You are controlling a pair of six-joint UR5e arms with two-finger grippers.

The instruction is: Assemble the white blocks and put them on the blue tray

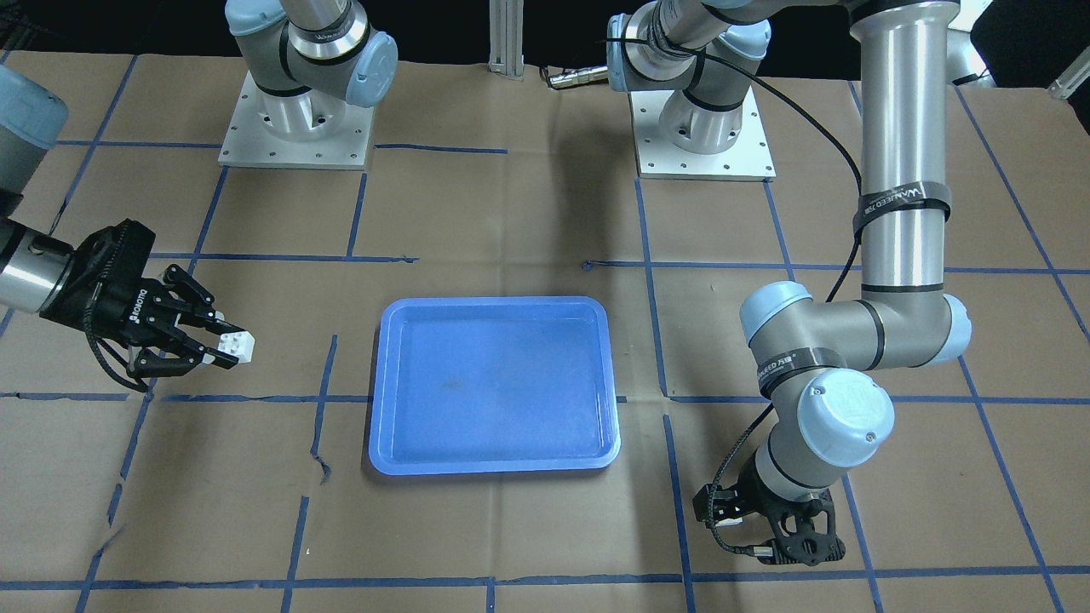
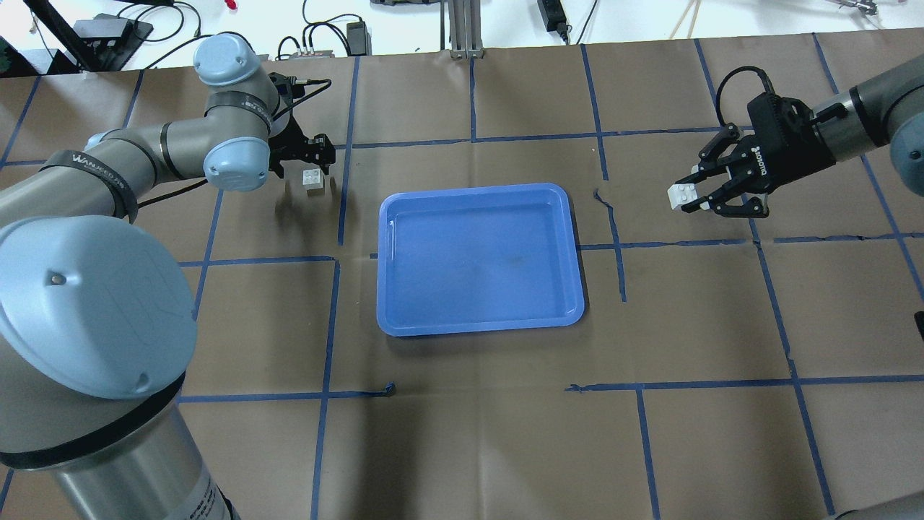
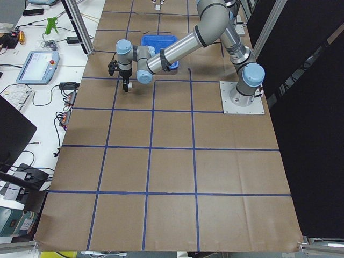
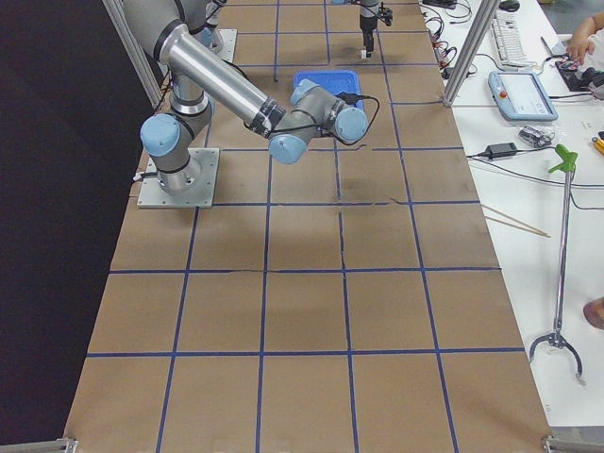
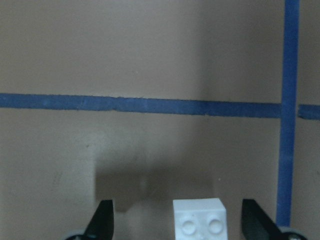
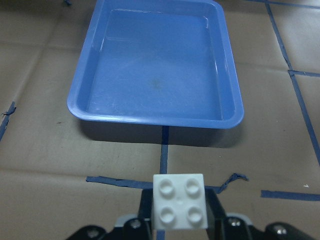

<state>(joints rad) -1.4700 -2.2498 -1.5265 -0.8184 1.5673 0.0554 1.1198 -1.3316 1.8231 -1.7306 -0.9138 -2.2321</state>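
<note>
**Blue tray** (image 2: 476, 260): set mid-surface; no block yet placed in it.

**Right gripper** (image 2: 689, 198): clamped on the held white block (image 2: 680, 193), off the tray's right side and well apart from it, studs exposed.

**Left gripper** (image 2: 315, 154): spread wide and pointed down over the loose white block (image 5: 199, 217), which rests on the surface beyond the tray's far-left corner. Neither finger is touching it, and it sits off-centre between them.

**Handling note:** the grip is best centred before closing. The flat side walls should be taken and the studs left free, so the pair can be pressed together squarely.
</note>
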